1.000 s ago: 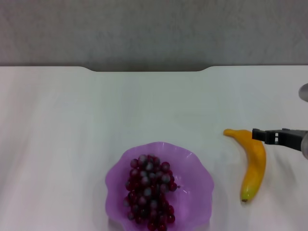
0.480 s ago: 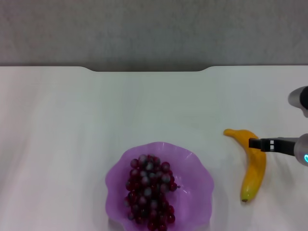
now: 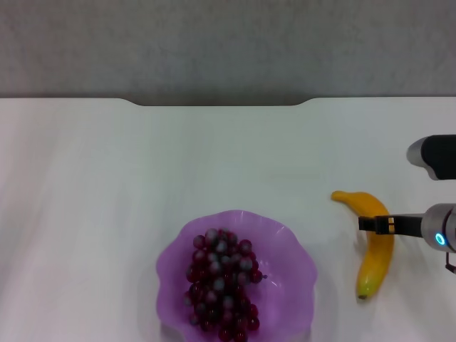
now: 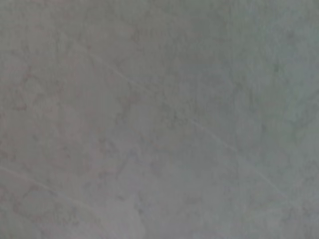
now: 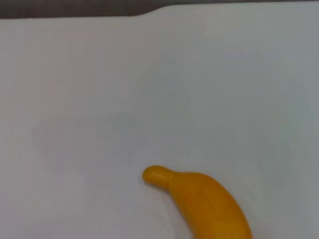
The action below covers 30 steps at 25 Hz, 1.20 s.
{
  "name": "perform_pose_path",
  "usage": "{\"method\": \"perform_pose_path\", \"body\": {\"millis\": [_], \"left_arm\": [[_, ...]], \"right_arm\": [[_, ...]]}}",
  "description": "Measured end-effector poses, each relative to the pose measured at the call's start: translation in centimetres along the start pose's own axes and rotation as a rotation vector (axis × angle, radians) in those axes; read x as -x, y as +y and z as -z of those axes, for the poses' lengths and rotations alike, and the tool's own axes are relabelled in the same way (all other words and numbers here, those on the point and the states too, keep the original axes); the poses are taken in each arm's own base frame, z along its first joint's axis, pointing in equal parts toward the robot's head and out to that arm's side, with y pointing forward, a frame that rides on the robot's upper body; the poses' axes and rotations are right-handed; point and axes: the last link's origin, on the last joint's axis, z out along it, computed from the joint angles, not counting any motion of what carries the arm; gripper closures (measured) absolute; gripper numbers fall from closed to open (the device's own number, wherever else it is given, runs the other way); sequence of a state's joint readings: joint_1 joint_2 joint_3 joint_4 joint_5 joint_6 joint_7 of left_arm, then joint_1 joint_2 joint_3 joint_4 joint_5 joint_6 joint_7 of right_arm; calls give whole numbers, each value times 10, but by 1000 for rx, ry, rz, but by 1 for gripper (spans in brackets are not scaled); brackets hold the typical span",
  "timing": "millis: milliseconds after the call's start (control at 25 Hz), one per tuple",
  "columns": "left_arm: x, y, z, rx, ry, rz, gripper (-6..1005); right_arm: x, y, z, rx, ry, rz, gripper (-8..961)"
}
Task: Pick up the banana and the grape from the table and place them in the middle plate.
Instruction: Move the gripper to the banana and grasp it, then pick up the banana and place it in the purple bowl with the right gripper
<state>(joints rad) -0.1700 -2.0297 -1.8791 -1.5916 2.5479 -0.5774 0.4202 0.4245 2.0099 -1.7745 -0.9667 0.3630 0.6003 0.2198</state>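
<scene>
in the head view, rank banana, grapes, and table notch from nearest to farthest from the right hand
1. The banana, directly under the right hand, right of the plate.
2. The grape bunch, lying in the plate, to the hand's left.
3. The notch in the table's far edge.

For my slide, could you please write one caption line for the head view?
Grapes rest in the purple plate; right gripper reaches over the banana on the white table.

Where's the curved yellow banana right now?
In the head view, the curved yellow banana lies flat on the white table, on the robot's right, beside the scalloped purple plate holding the grapes. The right gripper is over its middle.
</scene>
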Motion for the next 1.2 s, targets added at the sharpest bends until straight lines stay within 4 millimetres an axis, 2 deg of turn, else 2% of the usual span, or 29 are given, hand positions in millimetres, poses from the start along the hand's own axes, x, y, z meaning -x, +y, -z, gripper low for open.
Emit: {"method": "perform_pose_path", "body": {"millis": [400,840,1200], "left_arm": [[1,1,0,6,-10,-3,113],[2,2,0,11,-18,-9,113],[4,1,1,11,-27,-11,113]], "right_arm": [[-3,4,-5,8,27,-1,102],[-8,-1,-7,1,41,-6,436],[-6,-1,-3,8,23,9,440]]}}
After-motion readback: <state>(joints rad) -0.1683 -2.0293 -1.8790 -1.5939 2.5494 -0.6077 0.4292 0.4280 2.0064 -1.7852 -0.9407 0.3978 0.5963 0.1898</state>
